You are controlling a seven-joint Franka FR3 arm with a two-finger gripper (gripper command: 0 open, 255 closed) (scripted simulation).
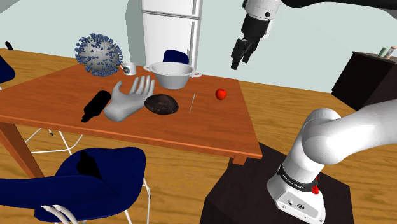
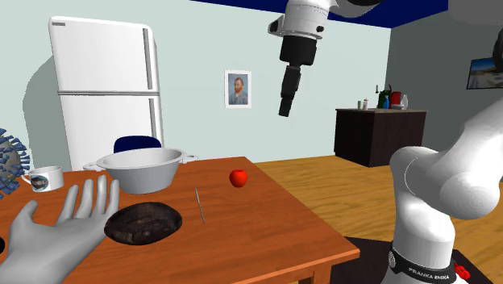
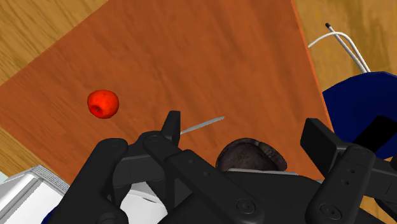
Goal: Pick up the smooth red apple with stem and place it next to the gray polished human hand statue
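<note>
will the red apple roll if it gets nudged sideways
Probably: the round glossy red apple sits loose on the flat brown wooden table, so a nudge likely rolls it. Its smooth skin may slip; it looks rigid.

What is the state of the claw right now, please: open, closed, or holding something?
Claw: open, holding nothing. It hangs in the air above the table, apart from the apple.
</note>
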